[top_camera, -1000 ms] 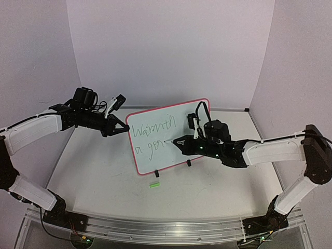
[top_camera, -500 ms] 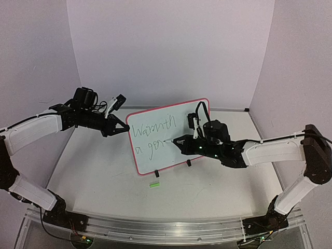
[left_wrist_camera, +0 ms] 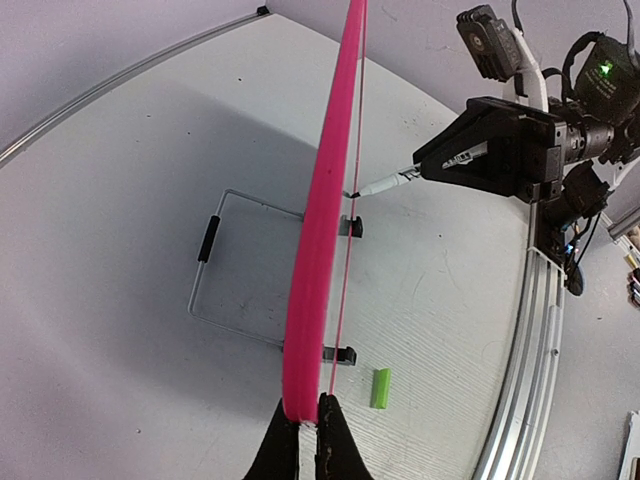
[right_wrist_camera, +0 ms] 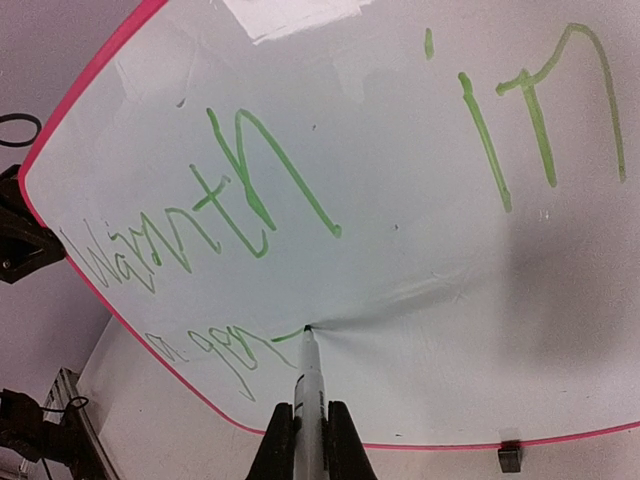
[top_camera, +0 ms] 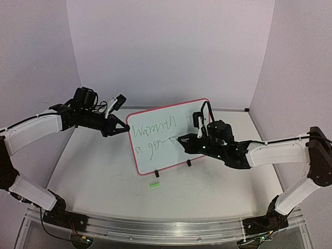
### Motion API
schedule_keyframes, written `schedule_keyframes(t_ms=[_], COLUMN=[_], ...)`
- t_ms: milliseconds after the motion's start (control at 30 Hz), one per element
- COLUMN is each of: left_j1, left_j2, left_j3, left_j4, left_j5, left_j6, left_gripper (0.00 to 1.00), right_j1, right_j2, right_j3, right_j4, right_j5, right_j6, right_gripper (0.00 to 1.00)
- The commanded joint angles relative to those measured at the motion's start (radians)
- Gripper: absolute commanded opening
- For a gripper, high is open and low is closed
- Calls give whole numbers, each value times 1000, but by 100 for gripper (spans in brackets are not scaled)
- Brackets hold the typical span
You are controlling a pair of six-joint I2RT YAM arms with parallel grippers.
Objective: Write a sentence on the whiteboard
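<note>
The whiteboard [top_camera: 179, 106] stands upright on two black clip feet, its red-pink frame edge-on in the left wrist view [left_wrist_camera: 320, 240]. My left gripper [top_camera: 123, 127] is shut on the board's left edge [left_wrist_camera: 300, 412]. My right gripper [top_camera: 181, 140] is shut on a white marker [right_wrist_camera: 308, 395]. The marker's tip touches the board face at the end of a short green stroke. The sentence [top_camera: 153, 136] reads "Warmth in" on the top line and "a gen" with a dash below; it also shows in the right wrist view [right_wrist_camera: 260, 190].
A small green marker cap [top_camera: 154, 184] lies on the table in front of the board, also in the left wrist view [left_wrist_camera: 381, 387]. A wire stand [left_wrist_camera: 230, 265] sits behind the board. A metal rail [top_camera: 166, 228] runs along the near edge.
My right gripper has shifted slightly right along the second line, drawing a short stroke after "gen". The left arm and the board have not moved.
</note>
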Motion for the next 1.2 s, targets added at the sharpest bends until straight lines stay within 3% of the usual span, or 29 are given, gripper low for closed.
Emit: schedule_keyframes(t_ms=[0,200,633,1167], left_j1=[-32,-32,-31,-31], left_j2=[32,31,30,30], left_j3=[-6,-6,-6,-6], left_j4=[-113,-113,-114,-115], left_j5=[-34,-35,-37,-38], left_j6=[41,42,42,43], left_gripper=[0,0,0,0], right_j1=[-6,-7,-7,-6], right_j2=[-58,-42,27,33], right_j3=[-10,25,73,-18], right_j4=[32,33,36,14], right_j5=[-46,-99,-47,-17], right_j6=[-22,-31,-23,22], right_gripper=[0,0,0,0])
